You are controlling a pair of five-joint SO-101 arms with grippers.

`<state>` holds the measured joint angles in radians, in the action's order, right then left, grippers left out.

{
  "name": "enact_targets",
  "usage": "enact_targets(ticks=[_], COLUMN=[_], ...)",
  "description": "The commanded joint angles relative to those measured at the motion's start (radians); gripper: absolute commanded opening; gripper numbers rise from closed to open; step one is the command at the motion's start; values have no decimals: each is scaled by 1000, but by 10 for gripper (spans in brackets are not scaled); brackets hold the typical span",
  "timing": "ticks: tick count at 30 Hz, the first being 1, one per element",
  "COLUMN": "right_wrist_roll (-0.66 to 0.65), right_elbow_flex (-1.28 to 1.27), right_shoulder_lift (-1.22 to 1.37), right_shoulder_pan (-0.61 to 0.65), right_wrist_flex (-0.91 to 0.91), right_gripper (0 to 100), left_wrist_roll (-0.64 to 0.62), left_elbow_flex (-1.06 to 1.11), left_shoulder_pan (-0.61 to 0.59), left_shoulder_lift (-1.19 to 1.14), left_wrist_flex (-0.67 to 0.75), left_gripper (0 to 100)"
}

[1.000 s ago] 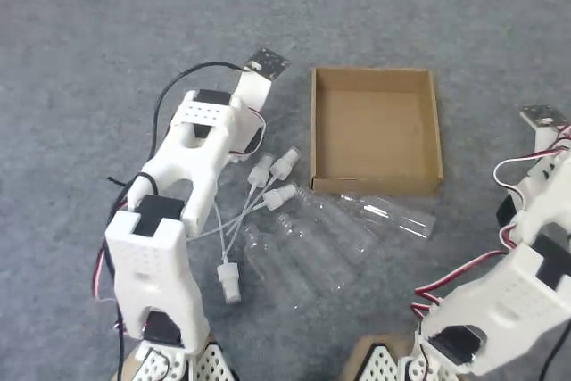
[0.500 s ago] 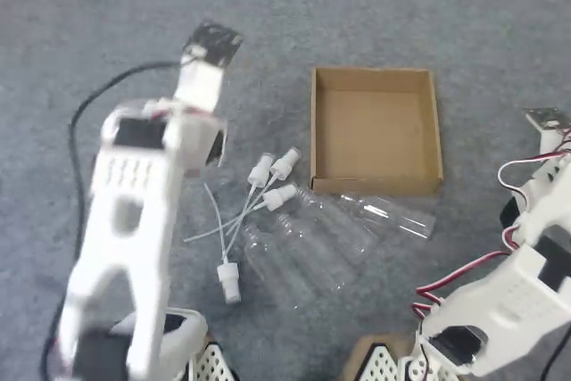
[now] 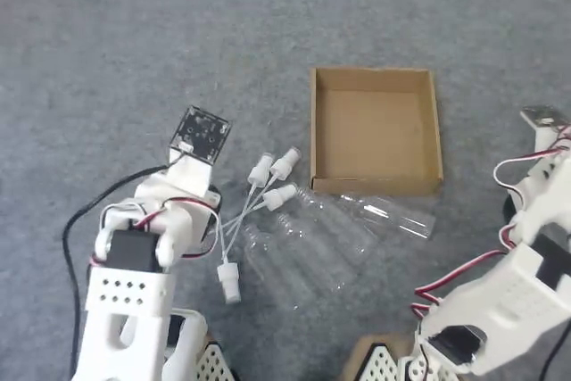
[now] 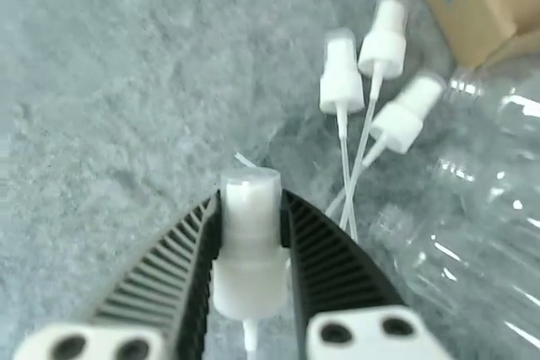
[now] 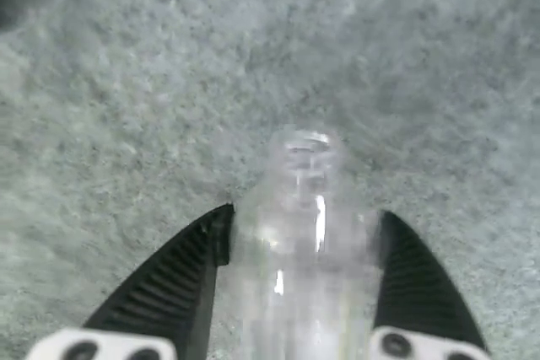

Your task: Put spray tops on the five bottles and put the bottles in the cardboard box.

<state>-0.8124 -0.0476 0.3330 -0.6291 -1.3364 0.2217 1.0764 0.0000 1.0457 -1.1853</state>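
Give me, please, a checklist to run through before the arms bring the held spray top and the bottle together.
1. The spray top is gripped by the left hand: ok, it is clamped between both fingers.
2. The bottle is gripped by the right hand: not ok, there is a finger on each side but they are still open.
3. The bottle's neck is open and uncapped: ok.
4. The top is lined up with the neck: not ok, the grey mat lies ahead of the neck.
5. The held top's dip tube is straight: cannot tell, it is mostly hidden.
6. The cardboard box is ready to receive bottles: ok, there is nothing in it.
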Motion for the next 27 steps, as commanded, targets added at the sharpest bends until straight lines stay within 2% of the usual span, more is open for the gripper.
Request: enact_targets(ticks=[1,8,14,20,27], right_wrist_roll=[-6,-15,-180,-259,-256], right_elbow_flex=[6,48,64,57,-52], right_shoulder_lift=[-39,-48,-51,-42,-41], right_shoulder_pan=[45,56,51,-2,1], right_wrist_flex=[7,-24,-113,-90,38], right_gripper=[293,275,275,275,274], left_wrist_roll=[12,12,14,14,14], left_elbow_flex=[8,18,18,18,18], left_shoulder_pan=[0,0,2,5,5], left_shoulder_lift=[38,37,35,34,34], left_wrist_flex=[46,55,57,57,57], left_gripper=[12,12,12,12,12])
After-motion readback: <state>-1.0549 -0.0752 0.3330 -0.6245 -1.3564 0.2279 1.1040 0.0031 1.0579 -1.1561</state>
